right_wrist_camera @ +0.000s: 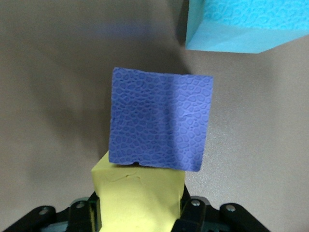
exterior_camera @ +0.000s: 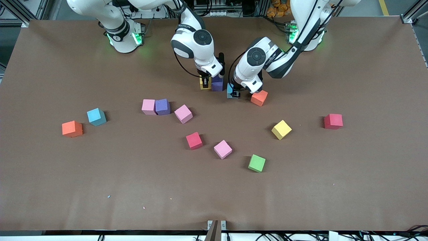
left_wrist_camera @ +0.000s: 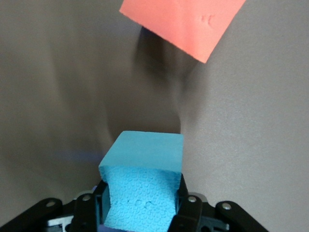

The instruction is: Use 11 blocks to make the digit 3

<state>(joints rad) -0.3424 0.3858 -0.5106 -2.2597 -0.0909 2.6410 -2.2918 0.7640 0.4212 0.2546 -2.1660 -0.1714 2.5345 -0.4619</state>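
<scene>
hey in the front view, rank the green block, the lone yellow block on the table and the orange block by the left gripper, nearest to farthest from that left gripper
Left gripper, shut on the blue block:
1. Orange block, right beside it.
2. Yellow block, nearer the front camera, toward the left arm's end.
3. Green block, nearest the front camera.

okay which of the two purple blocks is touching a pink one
The purple block nearer the front camera, out on the open table: it sits flush against a pink block. The other purple block adjoins a yellow one.
</scene>
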